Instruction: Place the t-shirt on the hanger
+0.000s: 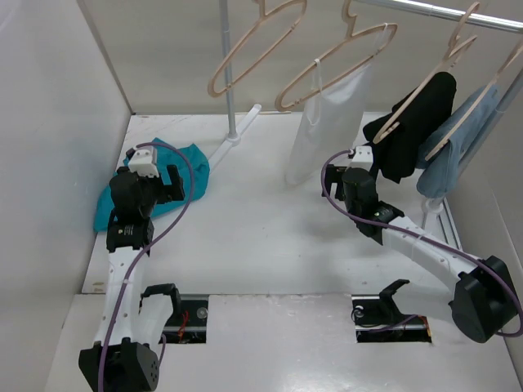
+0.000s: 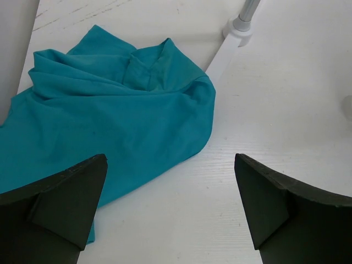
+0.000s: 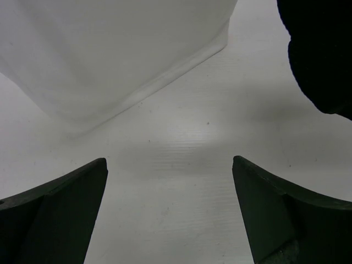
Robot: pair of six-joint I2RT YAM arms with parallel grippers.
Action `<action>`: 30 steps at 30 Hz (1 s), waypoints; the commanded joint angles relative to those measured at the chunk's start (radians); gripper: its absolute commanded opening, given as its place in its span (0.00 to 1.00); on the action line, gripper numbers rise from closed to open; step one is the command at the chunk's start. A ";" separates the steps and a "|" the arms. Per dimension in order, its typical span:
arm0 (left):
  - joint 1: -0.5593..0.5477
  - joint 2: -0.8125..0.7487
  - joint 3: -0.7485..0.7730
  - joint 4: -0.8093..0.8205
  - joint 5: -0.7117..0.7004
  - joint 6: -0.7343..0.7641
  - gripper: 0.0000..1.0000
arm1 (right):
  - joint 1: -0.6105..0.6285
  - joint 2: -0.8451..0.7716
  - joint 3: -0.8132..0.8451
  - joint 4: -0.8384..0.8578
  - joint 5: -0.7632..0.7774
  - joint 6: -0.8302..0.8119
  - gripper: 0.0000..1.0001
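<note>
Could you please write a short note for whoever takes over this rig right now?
Left end effector: open, empty, above the near edge of the t-shirt.
Right end effector: open, empty, over the bare table by the white garment's hem.
T-shirt: crumpled on the table at far left, not gripped.
Hanger: the leftmost hanger is empty; the others carry the white, black and light-blue garments.
Done: nothing visible yet.
Left: grasp the t-shirt, lift it and put it on the empty hanger.
</note>
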 commanded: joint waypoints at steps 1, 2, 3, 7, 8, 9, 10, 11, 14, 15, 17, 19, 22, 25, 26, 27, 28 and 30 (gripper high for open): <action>0.005 -0.015 -0.003 0.046 -0.028 -0.020 1.00 | -0.004 -0.011 0.030 0.011 0.022 -0.005 1.00; 0.005 -0.015 -0.003 0.046 -0.028 -0.020 1.00 | -0.004 -0.011 0.030 0.011 0.022 -0.005 1.00; 0.005 -0.015 -0.003 0.046 -0.028 -0.020 1.00 | -0.004 -0.011 0.030 0.011 0.022 -0.005 1.00; 0.005 -0.015 -0.003 0.046 -0.017 -0.020 1.00 | -0.004 -0.011 0.030 0.011 0.022 -0.005 1.00; 0.005 -0.015 -0.003 0.046 -0.008 -0.020 1.00 | -0.004 -0.011 0.030 0.011 0.022 -0.005 1.00; 0.005 -0.015 -0.003 0.046 -0.008 -0.020 1.00 | -0.004 -0.011 0.030 0.011 0.022 -0.005 1.00; 0.005 -0.015 -0.003 0.046 -0.008 -0.020 1.00 | -0.004 -0.011 0.030 0.011 0.022 -0.005 1.00; 0.005 -0.015 -0.003 0.046 -0.008 -0.020 1.00 | -0.004 -0.011 0.030 0.011 0.022 -0.005 1.00; 0.005 -0.015 -0.003 0.046 -0.008 -0.020 1.00 | -0.004 -0.011 0.030 0.011 0.022 -0.005 1.00; 0.005 -0.015 -0.003 0.046 -0.008 -0.020 1.00 | -0.004 -0.011 0.030 0.011 0.022 -0.005 1.00; 0.005 -0.015 -0.003 0.046 -0.008 -0.020 1.00 | -0.004 -0.011 0.030 0.011 0.022 -0.005 1.00; 0.005 -0.015 -0.003 0.046 -0.008 -0.020 1.00 | -0.004 -0.011 0.030 0.011 0.022 -0.005 1.00; 0.005 -0.015 -0.003 0.046 -0.008 -0.020 1.00 | -0.004 -0.011 0.030 0.011 0.022 -0.005 1.00; 0.005 -0.024 -0.003 0.046 0.001 -0.020 1.00 | -0.004 -0.020 0.030 0.011 0.022 -0.005 1.00; 0.005 -0.024 0.006 0.046 0.001 0.003 1.00 | -0.004 -0.020 0.030 0.011 0.022 -0.005 1.00; 0.005 -0.036 0.006 0.046 0.020 0.049 1.00 | -0.004 -0.020 0.030 0.011 0.022 -0.005 1.00; 0.005 -0.051 0.023 0.031 0.041 0.092 1.00 | -0.004 -0.032 0.030 0.011 0.022 -0.019 1.00; 0.005 -0.079 0.032 0.000 0.113 0.184 1.00 | -0.004 -0.032 0.021 0.011 0.013 -0.038 1.00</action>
